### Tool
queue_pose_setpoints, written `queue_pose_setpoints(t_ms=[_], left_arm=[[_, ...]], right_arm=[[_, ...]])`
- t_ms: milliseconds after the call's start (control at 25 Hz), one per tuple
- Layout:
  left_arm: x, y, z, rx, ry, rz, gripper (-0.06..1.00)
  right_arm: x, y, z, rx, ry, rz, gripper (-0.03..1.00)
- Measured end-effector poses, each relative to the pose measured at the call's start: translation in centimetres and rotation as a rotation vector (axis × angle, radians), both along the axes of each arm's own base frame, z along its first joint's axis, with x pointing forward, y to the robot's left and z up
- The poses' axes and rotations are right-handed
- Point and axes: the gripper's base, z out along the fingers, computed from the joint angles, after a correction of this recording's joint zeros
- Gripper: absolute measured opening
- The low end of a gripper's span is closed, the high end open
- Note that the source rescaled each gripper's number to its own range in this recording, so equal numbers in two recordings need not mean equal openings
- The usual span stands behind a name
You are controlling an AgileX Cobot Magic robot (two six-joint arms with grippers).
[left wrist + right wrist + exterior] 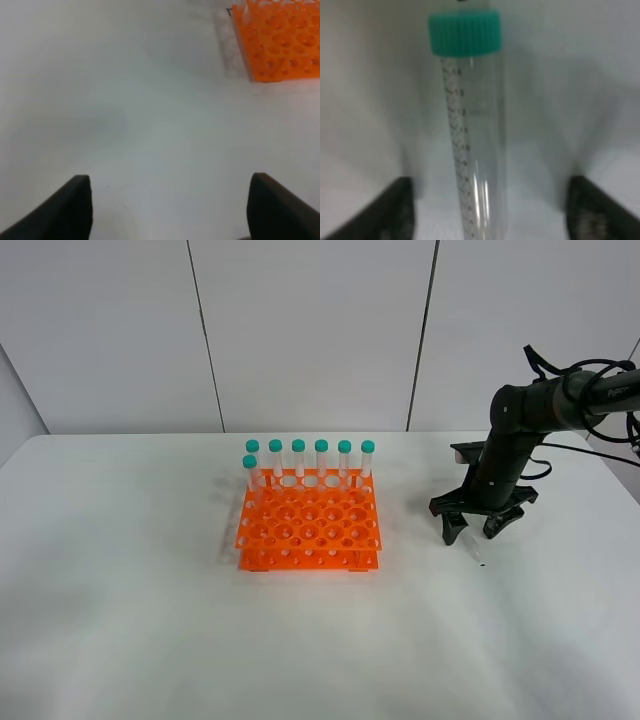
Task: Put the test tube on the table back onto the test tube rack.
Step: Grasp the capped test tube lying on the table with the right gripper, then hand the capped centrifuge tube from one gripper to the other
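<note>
The test tube [472,140] lies on the white table [120,590], clear with a teal cap [465,32] and a printed scale. In the exterior view only its pointed tip [479,558] shows below my right gripper [475,528]. My right gripper [490,212] is open and low over the tube, one finger on each side, not touching it. The orange test tube rack [308,525] stands left of it, with several teal-capped tubes [321,460] upright along its back row. My left gripper [167,210] is open and empty over bare table; the rack's corner [280,40] is ahead of it.
The right arm [520,430] reaches in from the right edge with cables behind it. The left arm is outside the exterior view. A grey panelled wall [310,330] stands behind the table.
</note>
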Motion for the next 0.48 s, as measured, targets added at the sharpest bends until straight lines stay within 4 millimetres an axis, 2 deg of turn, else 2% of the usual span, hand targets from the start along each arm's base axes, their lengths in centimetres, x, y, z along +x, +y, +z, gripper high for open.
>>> queue_pose_setpoints(t_ms=[160,200,360,480], left_arm=[[0.0,0.0,0.0,0.0,0.0,0.0,1.0],[0.0,0.0,0.0,0.0,0.0,0.0,1.0],[0.0,0.0,0.0,0.0,0.0,0.0,1.0],[0.0,0.0,0.0,0.0,0.0,0.0,1.0]], right_arm=[[0.0,0.0,0.0,0.0,0.002,0.001,0.0],[0.0,0.0,0.0,0.001,0.002,0.004,0.03],[0.0,0.0,0.4,0.001,-0.005,0.011,0.03],[0.2,0.0,2.7,0.006,-0.043,0.033,0.03]])
